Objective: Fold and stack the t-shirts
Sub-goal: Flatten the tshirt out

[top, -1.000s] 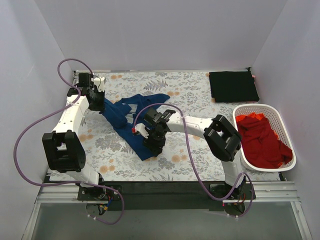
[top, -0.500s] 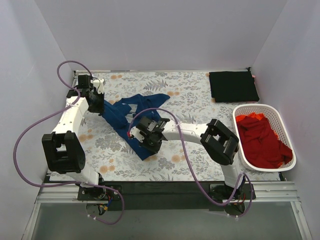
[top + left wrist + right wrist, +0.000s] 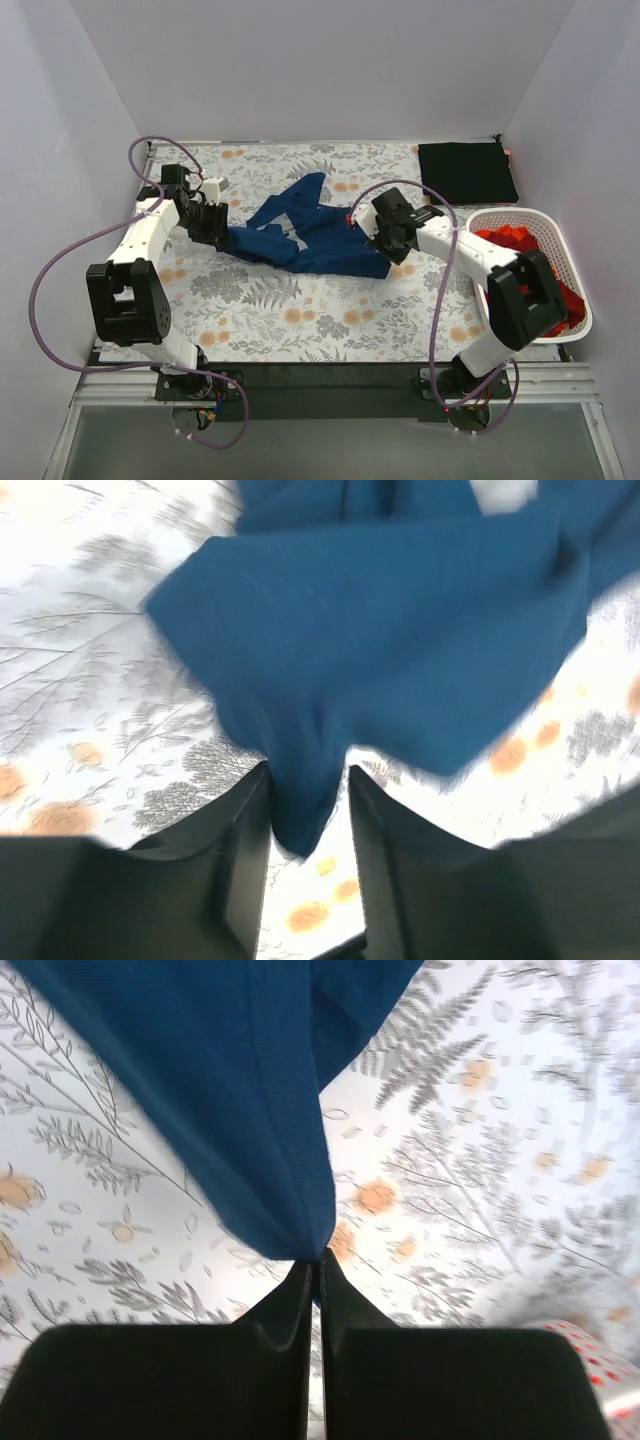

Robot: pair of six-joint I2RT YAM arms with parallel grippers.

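The navy blue t-shirt (image 3: 310,235) lies stretched left to right across the middle of the floral table cover. My right gripper (image 3: 385,240) is at its right end. In the right wrist view that gripper (image 3: 318,1258) is shut on a pinched corner of the navy cloth (image 3: 220,1080). My left gripper (image 3: 215,225) is at the shirt's left end. In the left wrist view its fingers (image 3: 308,772) stand apart, with a fold of navy cloth (image 3: 380,630) hanging between them against the left finger. A folded black t-shirt (image 3: 467,172) lies at the back right.
A white slotted basket (image 3: 500,213) stands at the right edge with red t-shirts (image 3: 520,285) in it. Its corner shows in the right wrist view (image 3: 590,1360). Walls close in the table on three sides. Purple cables loop over both arms.
My right gripper shut on the shirt's edge and swung right with it, pulling the navy shirt out across the table. My left gripper's jaws parted from a closed grip.
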